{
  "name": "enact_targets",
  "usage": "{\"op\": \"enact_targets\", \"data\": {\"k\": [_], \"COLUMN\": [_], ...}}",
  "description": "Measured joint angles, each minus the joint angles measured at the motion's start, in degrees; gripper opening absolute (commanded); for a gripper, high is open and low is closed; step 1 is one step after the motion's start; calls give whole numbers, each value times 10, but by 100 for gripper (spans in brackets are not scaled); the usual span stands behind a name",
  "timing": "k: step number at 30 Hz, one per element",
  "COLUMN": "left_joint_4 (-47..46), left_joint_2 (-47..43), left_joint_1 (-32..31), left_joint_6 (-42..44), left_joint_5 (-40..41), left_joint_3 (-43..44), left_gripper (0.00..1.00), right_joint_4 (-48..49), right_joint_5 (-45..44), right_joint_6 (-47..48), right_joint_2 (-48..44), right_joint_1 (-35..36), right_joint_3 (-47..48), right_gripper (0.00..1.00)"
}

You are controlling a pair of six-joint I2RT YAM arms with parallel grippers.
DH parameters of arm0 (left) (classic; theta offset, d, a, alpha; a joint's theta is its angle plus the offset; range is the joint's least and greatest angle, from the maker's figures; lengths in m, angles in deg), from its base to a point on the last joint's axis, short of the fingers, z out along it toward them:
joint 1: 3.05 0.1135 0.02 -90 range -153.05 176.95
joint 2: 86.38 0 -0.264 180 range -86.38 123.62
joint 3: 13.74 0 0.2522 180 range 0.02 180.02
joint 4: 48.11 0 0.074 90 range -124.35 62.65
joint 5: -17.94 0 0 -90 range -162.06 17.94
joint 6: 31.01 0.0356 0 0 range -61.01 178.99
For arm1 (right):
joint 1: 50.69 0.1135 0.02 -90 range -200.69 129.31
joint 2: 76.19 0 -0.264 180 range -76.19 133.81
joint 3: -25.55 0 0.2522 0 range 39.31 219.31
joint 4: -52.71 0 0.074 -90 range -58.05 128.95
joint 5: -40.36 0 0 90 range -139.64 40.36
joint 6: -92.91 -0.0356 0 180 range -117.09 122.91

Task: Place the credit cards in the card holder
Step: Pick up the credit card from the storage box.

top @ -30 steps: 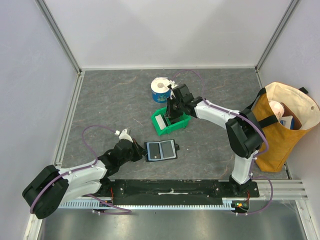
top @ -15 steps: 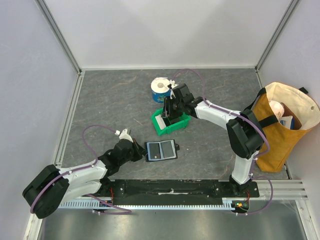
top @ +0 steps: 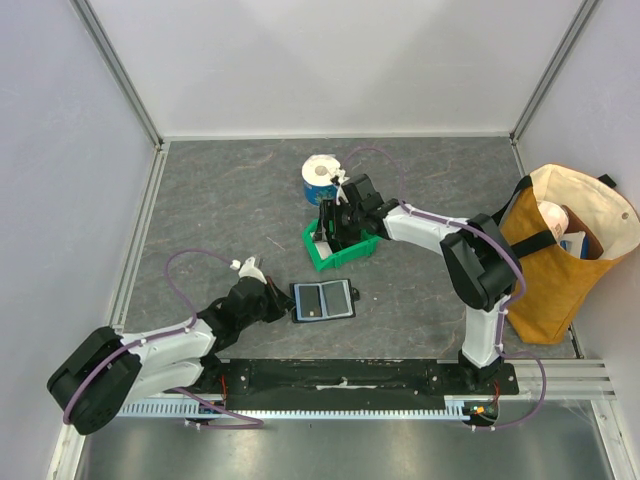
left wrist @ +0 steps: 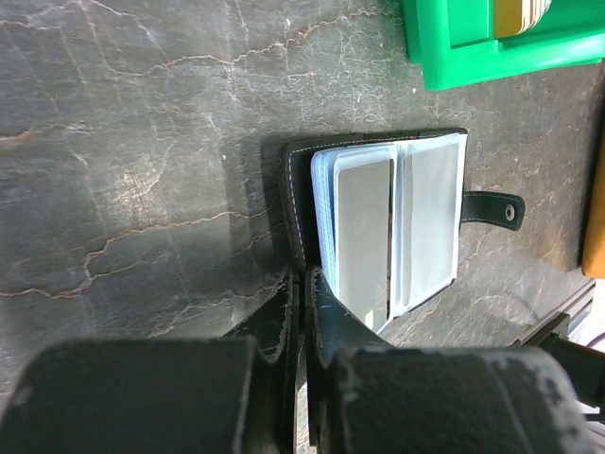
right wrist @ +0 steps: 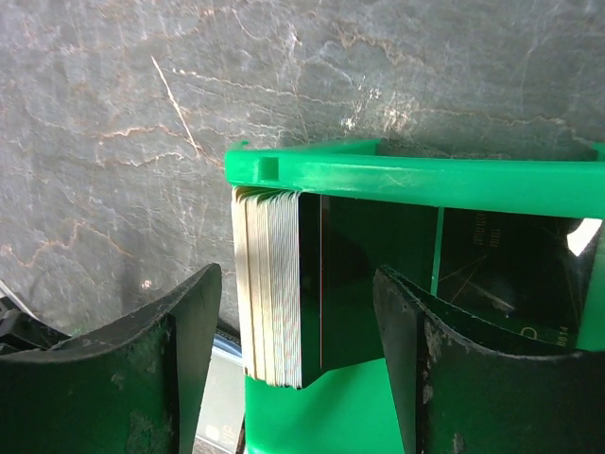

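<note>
left gripper (left wrist: 304,288): closed, fingers pressed together. Tips touch the near edge of the card holder; can't tell if the cover is nipped between them.
card holder (left wrist: 378,227): lies open and flat on the table (top: 220,220), just ahead of the arm bases. Clear pockets face up, and the snap tab (left wrist: 492,208) sticks out on the side away from the left gripper.
pockets: one shows a pale grey rectangle; card or empty sleeve, can't tell.
green bin (top: 322,264): mid-table, beyond the card holder and close to it.
credit cards (right wrist: 269,284): stack stands on edge inside the green bin, against one wall. Pale edges, black face on the outermost card.
right gripper (right wrist: 295,279): jaws wide apart, pointing down into the green bin. One finger sits on each side of the stack with a gap on both sides, gripping nothing.
roll (top: 322,178): blue and white, just behind the green bin.
tote bag (top: 560,270): mustard, at the table's right edge beside the right arm.
</note>
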State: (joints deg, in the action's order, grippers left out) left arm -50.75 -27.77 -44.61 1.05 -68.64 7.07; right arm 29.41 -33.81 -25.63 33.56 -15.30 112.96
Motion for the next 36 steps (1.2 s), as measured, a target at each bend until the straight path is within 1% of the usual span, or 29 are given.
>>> {"op": "enact_targets", "data": {"k": [4,7,14,26,36], "left_joint_4": [0,-1,-5,-5,-5], "left_joint_2": [6,8,13,14,16], "left_joint_1": [3,6,7,12,14], "left_joint_6": [1,2,2,2,2], "left_joint_5": [-4,-6,-7,-11,-11], "left_joint_3": [5,8,9,9,9], "left_gripper": [2,2,2,2,2], "right_joint_4": [-2,-2,-2,-2,-4], "right_joint_5": [3,8,22,41,49], "right_joint_6": [1,1,1,1,1], "right_joint_2": [16,16,16,8,8], "right_joint_1": [5,7,8,8,8], "right_joint_3": [0,0,3,3,4], "right_gripper": [70,66,53,44,31]}}
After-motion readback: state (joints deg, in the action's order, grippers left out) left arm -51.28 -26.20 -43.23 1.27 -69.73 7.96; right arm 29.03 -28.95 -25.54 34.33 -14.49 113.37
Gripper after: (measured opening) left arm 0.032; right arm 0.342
